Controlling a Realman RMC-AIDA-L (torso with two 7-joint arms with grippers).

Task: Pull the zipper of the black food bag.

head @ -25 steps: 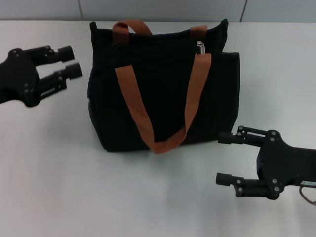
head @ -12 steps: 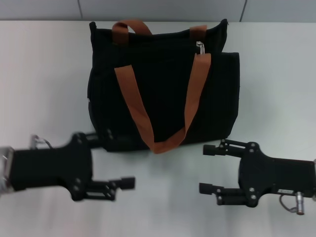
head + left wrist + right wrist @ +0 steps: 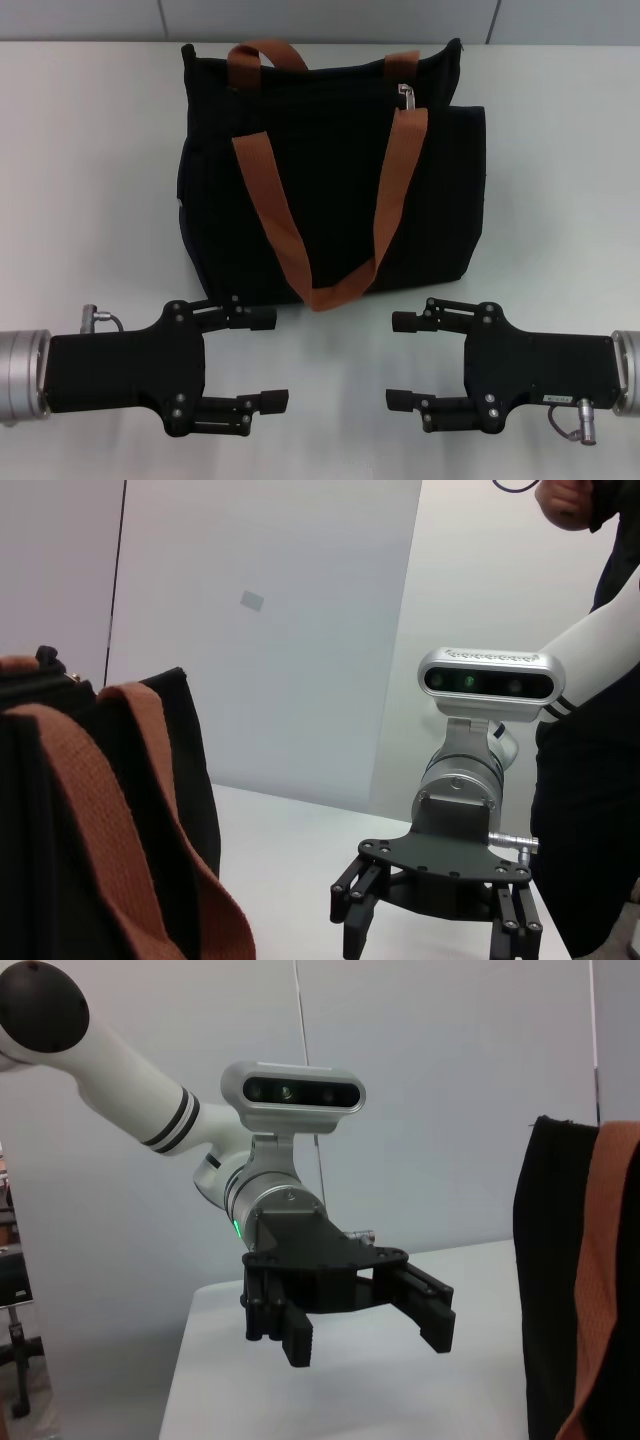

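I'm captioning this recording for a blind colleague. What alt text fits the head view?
A black food bag with orange-brown strap handles stands on a white table, its silver zipper near the top. In front of it, the left gripper and right gripper face each other, both open, touching nothing.

No text, label, brand or number can be read anywhere: none on the large boxy black fabric bag (image 3: 330, 180) with orange-brown webbing handles, and none on the white table (image 3: 560, 150).
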